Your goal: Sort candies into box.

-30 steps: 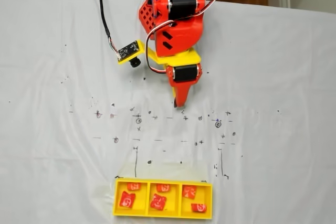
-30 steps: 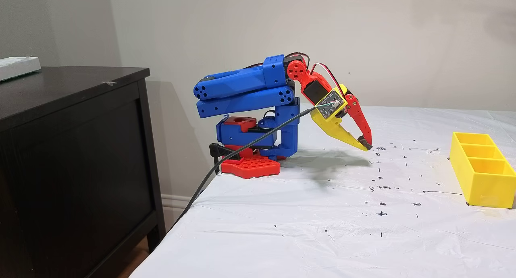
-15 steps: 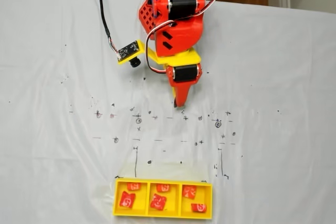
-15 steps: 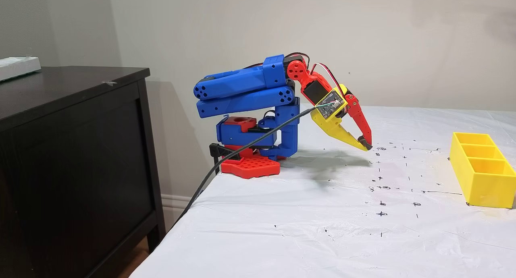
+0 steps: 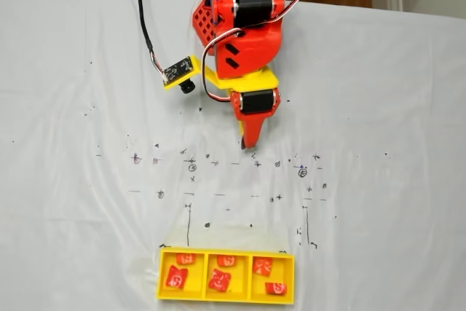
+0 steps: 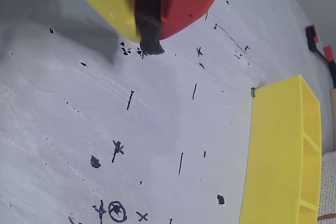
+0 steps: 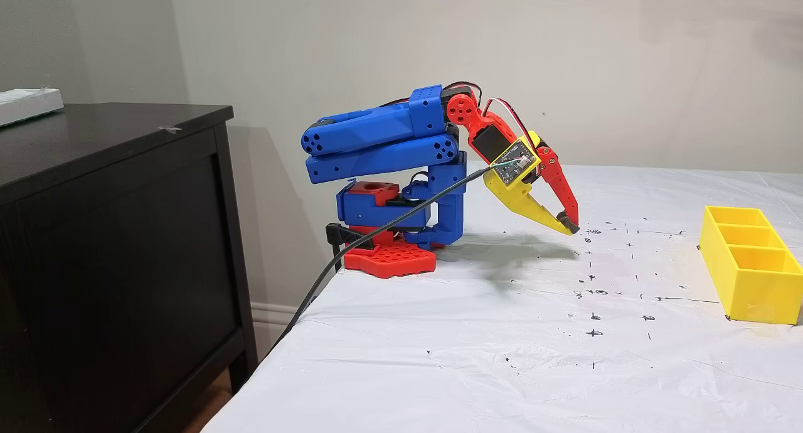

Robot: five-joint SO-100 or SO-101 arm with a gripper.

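The yellow box (image 5: 159,276) lies at the bottom of a fixed view, its three compartments in a row. Each compartment holds two red candies (image 5: 175,277), (image 5: 219,280), (image 5: 275,288). The same box (image 7: 746,276) stands at the right edge in another fixed view and as a yellow wall (image 6: 273,150) in the wrist view. My gripper (image 5: 247,145) reaches forward over the table, far from the box. Its yellow and red fingers meet at the dark pad, shut on nothing, as the gripper (image 6: 148,39) and gripper (image 7: 569,226) show just above the cloth.
A white cloth with black pen marks (image 5: 192,169) covers the table. A small camera board on a black cable (image 5: 180,71) hangs left of the arm. A dark cabinet (image 7: 113,232) stands off the table's left edge. The red arm base (image 7: 389,257) sits near that edge.
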